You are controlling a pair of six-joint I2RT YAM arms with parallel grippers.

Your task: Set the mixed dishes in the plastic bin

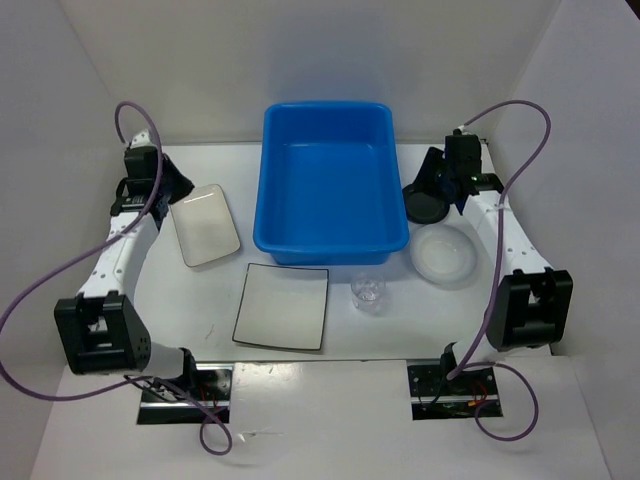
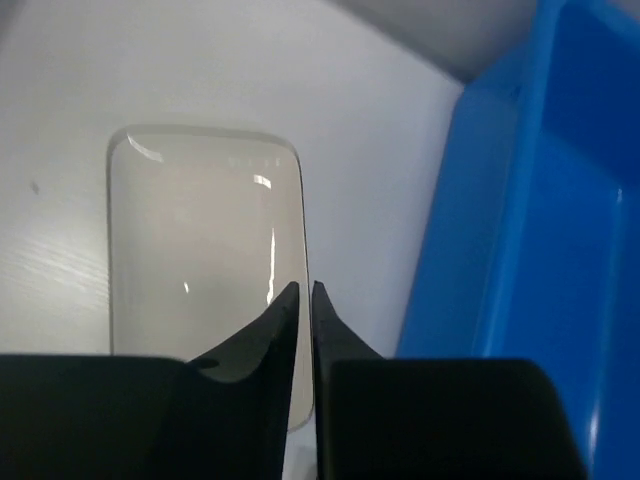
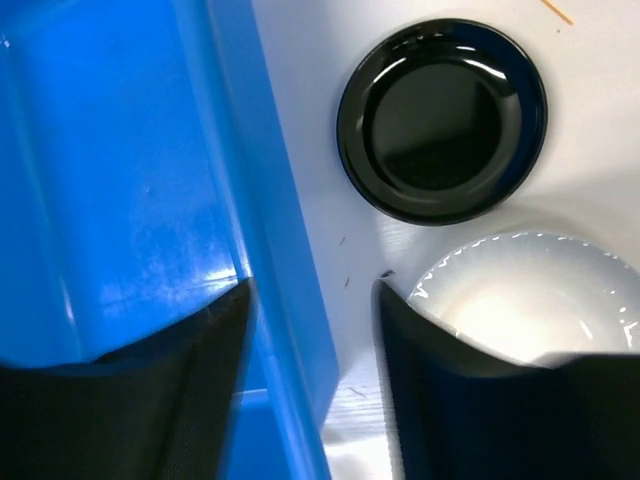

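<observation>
The left fingers point(image 2: 299, 300) are closed to a slit in the air above the white rounded-rectangle plate point(image 2: 200, 250), on the bench point(image 2: 380, 150) left of the plastic bin point(image 2: 540, 200). The right fingers point(image 1: 428, 178) are spread apart in the air just right of its right wall, beside the small black round plate point(image 3: 440, 120).

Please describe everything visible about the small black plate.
The black plate is small, round and glossy, possibly glazed ceramic or hard plastic. A raised rim surrounds a flat, recessed centre, and light glints on it. It is empty and lies flat, right way up, on the white table, just right of the blue bin and beyond the translucent dish. The right gripper hovers nearby without touching it.
</observation>
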